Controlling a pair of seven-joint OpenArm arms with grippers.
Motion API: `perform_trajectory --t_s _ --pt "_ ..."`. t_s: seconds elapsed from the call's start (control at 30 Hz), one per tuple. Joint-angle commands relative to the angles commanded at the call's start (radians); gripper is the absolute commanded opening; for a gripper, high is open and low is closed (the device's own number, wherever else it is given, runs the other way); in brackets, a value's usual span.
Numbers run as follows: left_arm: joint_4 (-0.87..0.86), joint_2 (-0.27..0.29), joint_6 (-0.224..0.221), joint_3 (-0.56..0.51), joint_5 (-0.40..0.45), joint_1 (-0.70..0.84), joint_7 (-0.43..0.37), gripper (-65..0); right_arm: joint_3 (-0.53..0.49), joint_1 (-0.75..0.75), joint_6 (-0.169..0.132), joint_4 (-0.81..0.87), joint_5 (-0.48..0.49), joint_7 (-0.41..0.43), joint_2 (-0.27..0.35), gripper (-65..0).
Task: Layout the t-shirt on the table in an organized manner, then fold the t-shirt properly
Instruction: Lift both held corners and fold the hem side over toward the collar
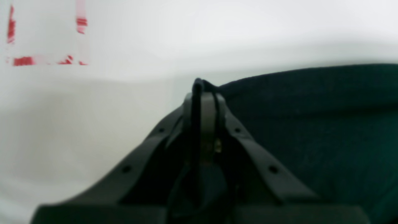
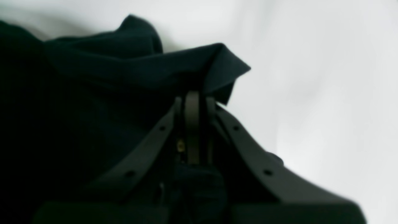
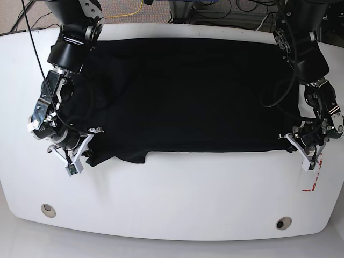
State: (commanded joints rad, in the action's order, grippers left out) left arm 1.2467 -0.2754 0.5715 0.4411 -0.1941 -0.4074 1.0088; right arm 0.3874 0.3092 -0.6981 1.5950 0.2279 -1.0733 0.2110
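The black t-shirt (image 3: 188, 97) lies spread wide across the far half of the white table (image 3: 177, 193). Its near edge runs almost straight, with a small bunched lump at the near-left. My left gripper (image 3: 290, 140) is at the shirt's near-right corner. In the left wrist view this gripper (image 1: 202, 88) is shut, with a thin edge of the t-shirt (image 1: 311, 124) pinched between its fingers. My right gripper (image 3: 88, 141) is at the near-left corner. In the right wrist view it (image 2: 192, 95) is shut on a raised fold of the t-shirt (image 2: 140, 65).
Red tape marks (image 3: 313, 185) lie on the table just in front of my left gripper, and show as red tape marks (image 1: 23, 60) in the left wrist view. Two round grommet holes (image 3: 48, 209) (image 3: 283, 222) sit near the front edge. Cables hang behind the table.
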Motion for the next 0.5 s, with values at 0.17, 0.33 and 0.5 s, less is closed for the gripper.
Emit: perform_trajectory --t_s 0.17,0.33,0.5 --pt "0.023 0.0 0.049 0.0 0.0 0.002 0.023 -65.0 0.0 -0.04 0.0 0.075 0.0 -0.051 -0.003 -65.0" --pt "0.032 -0.002 0.109 0.002 0.002 0.018 0.04 -65.0 0.0 -0.091 0.0 0.153 0.0 -0.083 -0.005 -65.0" --pt "0.08 -0.002 0.124 0.0 0.003 0.061 0.044 -65.0 0.0 -0.143 0.0 0.233 0.0 -0.095 -0.006 -65.0"
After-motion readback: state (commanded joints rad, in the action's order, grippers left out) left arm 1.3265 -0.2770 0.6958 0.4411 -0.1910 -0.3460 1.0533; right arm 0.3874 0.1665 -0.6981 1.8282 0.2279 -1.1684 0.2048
